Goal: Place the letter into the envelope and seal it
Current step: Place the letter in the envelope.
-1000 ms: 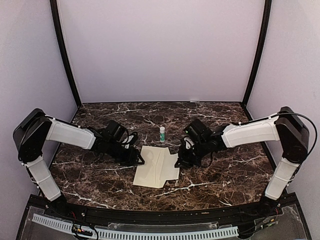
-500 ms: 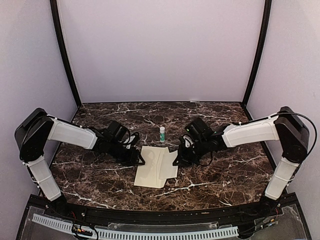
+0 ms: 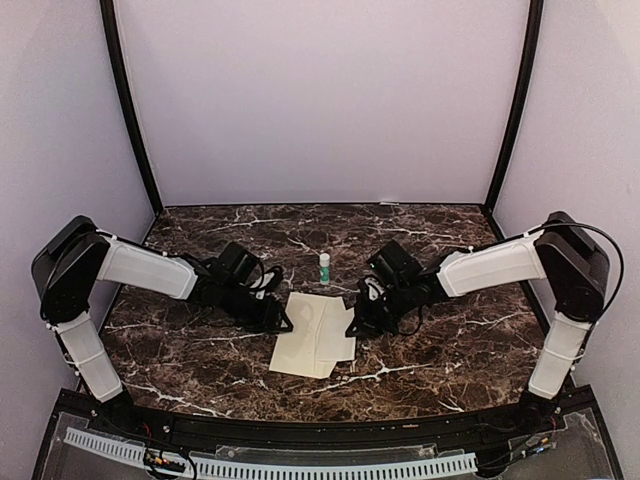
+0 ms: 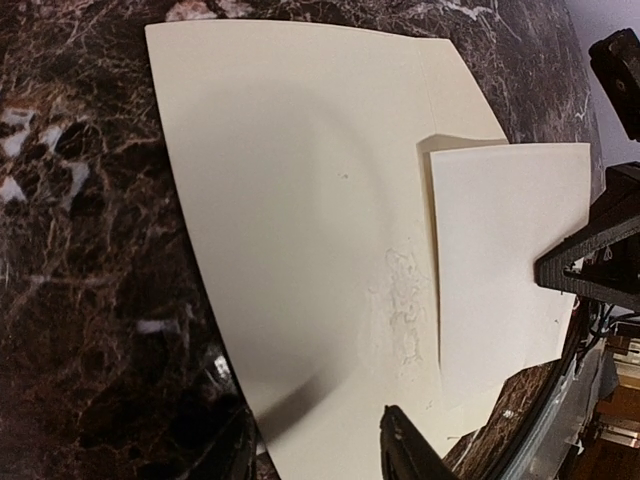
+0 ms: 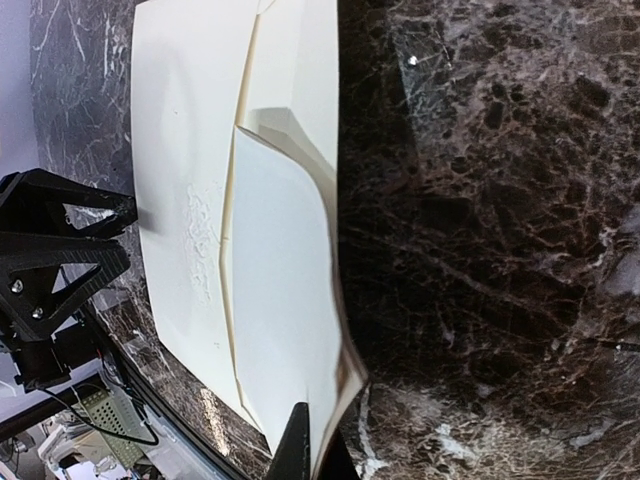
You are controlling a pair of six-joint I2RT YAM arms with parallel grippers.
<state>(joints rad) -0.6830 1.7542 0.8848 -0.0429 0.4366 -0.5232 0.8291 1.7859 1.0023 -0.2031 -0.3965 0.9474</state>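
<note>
Right end effector (image 3: 353, 323) pinches letter (image 5: 280, 300); its edge at envelope's opening.

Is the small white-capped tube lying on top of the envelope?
No, the white-capped tube stands upright on the table beyond the envelope's far edge, not on it.

We are seeing a small green-and-white tube (image 3: 324, 268) standing upright toward the far middle of the dark marble table (image 3: 200, 360), with lavender walls (image 3: 320, 100) closing it in behind.
</note>
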